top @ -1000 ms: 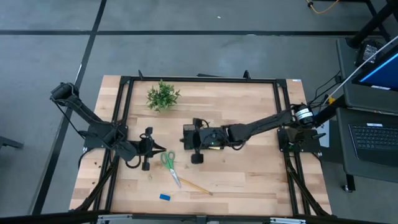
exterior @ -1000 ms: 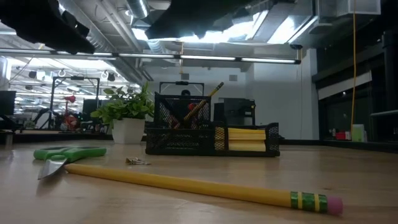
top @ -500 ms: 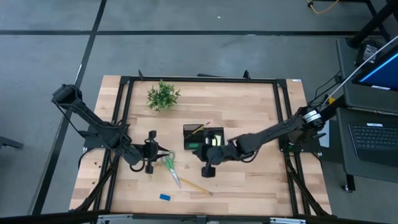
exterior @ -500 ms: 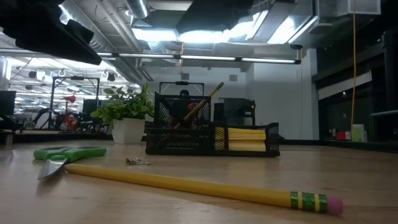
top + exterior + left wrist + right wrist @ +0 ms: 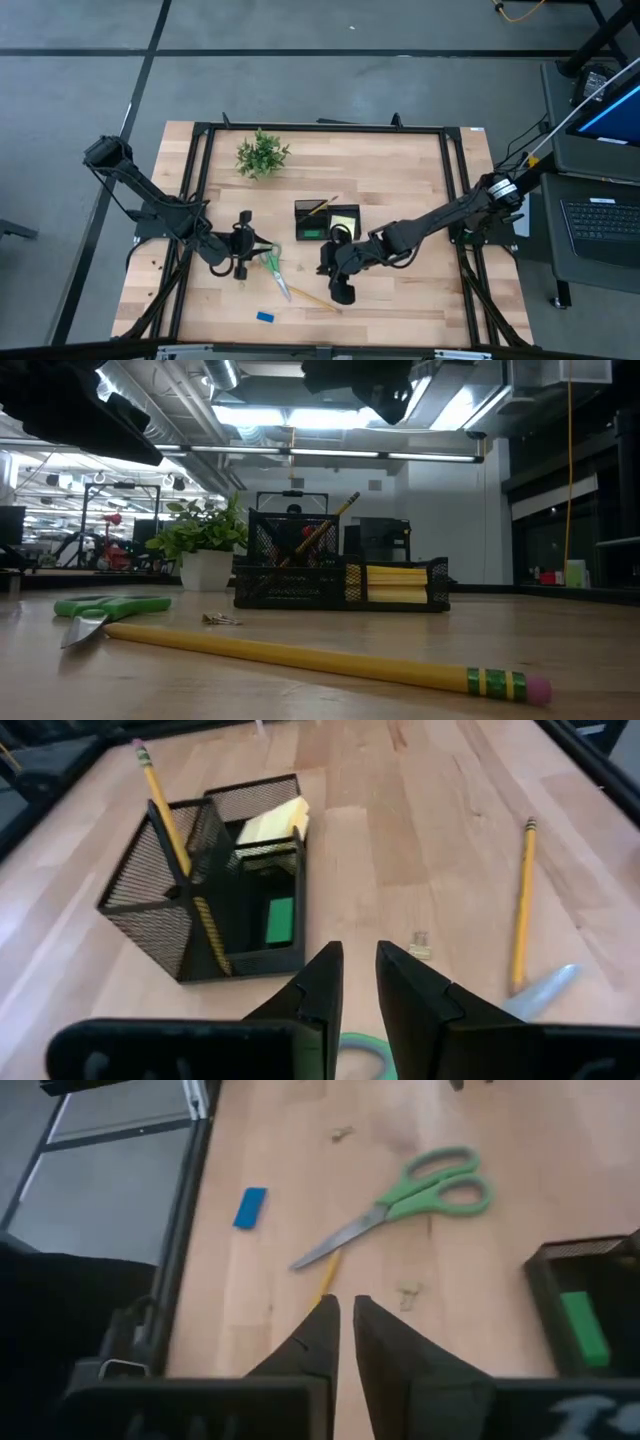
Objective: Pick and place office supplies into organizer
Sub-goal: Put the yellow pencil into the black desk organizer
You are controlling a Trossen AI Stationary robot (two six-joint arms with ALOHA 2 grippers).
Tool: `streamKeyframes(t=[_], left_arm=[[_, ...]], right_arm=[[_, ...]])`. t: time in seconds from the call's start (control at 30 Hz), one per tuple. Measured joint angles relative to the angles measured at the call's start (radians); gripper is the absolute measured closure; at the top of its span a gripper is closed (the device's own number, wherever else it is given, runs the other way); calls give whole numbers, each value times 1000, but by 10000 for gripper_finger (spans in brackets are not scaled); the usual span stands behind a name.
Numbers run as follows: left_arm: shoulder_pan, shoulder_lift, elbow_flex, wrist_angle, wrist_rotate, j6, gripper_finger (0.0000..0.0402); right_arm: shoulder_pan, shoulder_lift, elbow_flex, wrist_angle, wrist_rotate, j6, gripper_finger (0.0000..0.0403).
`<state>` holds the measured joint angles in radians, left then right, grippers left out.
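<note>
One wooden table (image 5: 400, 180), black frame rails (image 5: 320, 127), grey floor (image 5: 300, 90), ceiling lights (image 5: 330, 415)

open-plan lab, ceiling ducts (image 5: 190, 405)

Bare table (image 5: 400, 175) right of organizer (image 5: 326, 220).

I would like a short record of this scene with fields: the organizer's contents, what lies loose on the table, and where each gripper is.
organizer: holds a sticky-note pad, a green block, a pencil
loose on table: scissors, blue block, another pencil
left gripper: beside the scissors, holding nothing
right gripper: above the table in front of the organizer, holding nothing
plant: far side of table
</note>
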<state>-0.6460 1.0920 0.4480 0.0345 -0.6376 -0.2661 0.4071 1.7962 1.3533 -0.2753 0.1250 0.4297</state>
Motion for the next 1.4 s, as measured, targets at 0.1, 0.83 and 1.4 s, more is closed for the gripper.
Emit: streamKeyframes(t=[0.1,0.83,1.4], left_arm=[[0,0,0,0,30,-9,341],[-2,0,0,-9,58,55,349],[-1,0,0,-16,57,98,353]], right_arm=[[13,8,22,-27,-1,13,378],[100,310,406,-403,41,38,397],[103,599,765,-615,22,-48,393]])
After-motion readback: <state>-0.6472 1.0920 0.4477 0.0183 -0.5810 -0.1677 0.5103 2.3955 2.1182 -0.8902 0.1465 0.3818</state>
